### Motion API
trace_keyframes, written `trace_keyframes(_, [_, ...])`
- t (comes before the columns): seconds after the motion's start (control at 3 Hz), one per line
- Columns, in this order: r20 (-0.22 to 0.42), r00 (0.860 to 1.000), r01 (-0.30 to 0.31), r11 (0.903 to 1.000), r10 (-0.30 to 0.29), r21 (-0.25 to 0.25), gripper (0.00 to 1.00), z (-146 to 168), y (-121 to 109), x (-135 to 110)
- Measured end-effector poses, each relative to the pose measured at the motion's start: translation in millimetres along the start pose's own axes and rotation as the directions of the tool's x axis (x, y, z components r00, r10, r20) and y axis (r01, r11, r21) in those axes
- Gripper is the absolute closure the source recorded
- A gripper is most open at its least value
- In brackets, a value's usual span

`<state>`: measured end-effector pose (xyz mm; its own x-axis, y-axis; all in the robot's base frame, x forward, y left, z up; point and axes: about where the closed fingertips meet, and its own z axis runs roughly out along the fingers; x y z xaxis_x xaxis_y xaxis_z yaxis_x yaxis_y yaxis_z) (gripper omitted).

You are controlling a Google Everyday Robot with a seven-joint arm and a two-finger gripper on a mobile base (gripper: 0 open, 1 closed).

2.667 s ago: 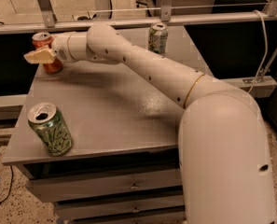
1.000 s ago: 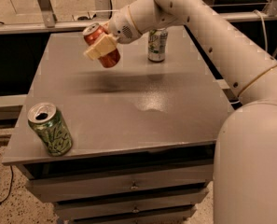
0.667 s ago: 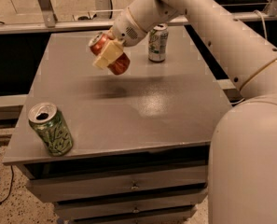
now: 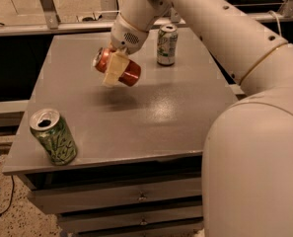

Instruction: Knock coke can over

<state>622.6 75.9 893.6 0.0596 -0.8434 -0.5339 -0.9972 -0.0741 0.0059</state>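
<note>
The coke can [image 4: 128, 70], red-orange with a silver top, is held lying nearly on its side in the air above the middle of the grey table [image 4: 151, 117]. Its silver top points left and away. My gripper [image 4: 115, 67] is shut on the can, one cream finger [image 4: 112, 71] across its front. The can casts a shadow on the table below it and does not touch the surface. The arm reaches in from the upper right.
A green can with a yellowish scribble pattern [image 4: 54, 136] stands at the table's front left corner, top open. A silver-white can with green markings [image 4: 166, 45] stands at the back, just right of the gripper. Drawers sit under the tabletop. A metal rail runs behind the table.
The gripper took the coke can from the table's far left corner, lifted it and carried it right and toward the middle. The can has tipped from upright to nearly horizontal.
</note>
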Motion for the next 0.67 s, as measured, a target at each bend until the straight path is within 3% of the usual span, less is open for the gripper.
trace_keyframes(0.67, [-0.11, 0.992, 0.054, 0.9979, -0.058, -0.036, 0.36, 17.7, 14.6, -3.0])
